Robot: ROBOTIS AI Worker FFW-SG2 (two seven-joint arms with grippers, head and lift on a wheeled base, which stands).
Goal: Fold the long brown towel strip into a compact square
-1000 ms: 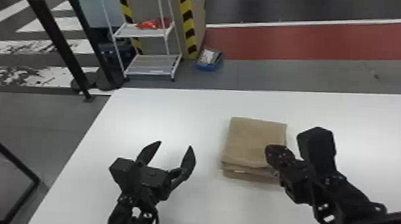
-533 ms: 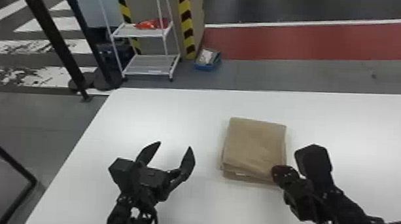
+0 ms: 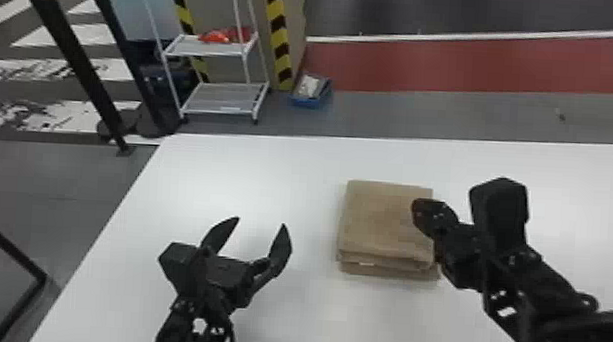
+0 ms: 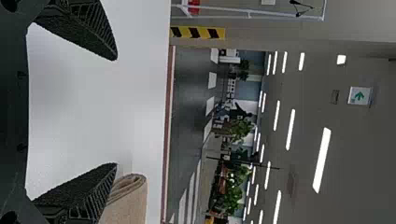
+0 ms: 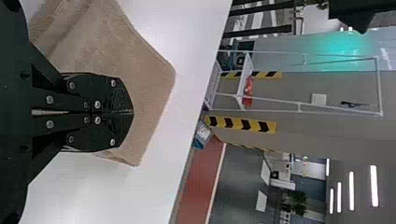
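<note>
Red floor [image 3: 476,67] is being shown as a broad band beyond the work area, and it is being edged on its far side by a pale line. Nearer the robot, much of the head view is being taken up by the white table [image 3: 220,178]. Behind its far left part, a pale wheeled rack [image 3: 224,98] is being seen on the floor, near upright strips striped in yellow and black. On the table, the brown towel [image 3: 388,222] is being kept in a layered, nearly square stack lying flat, its lower layers being left jutting out a little along the side nearest the robot. To the left of it, the left gripper [image 3: 261,223] is being held well apart from the cloth, its two fingers being kept spread with nothing between them. Over the stack's right side, the right gripper [image 3: 420,209] is being held with its fingers [image 5: 119,98] clenched together, no cloth being seen between them; whether the towel is being touched cannot be told. Beside the rack, a blue bin [image 3: 308,103] is being seen on the floor, and a small red item [image 3: 216,36] is being borne by the rack's upper shelf.
</note>
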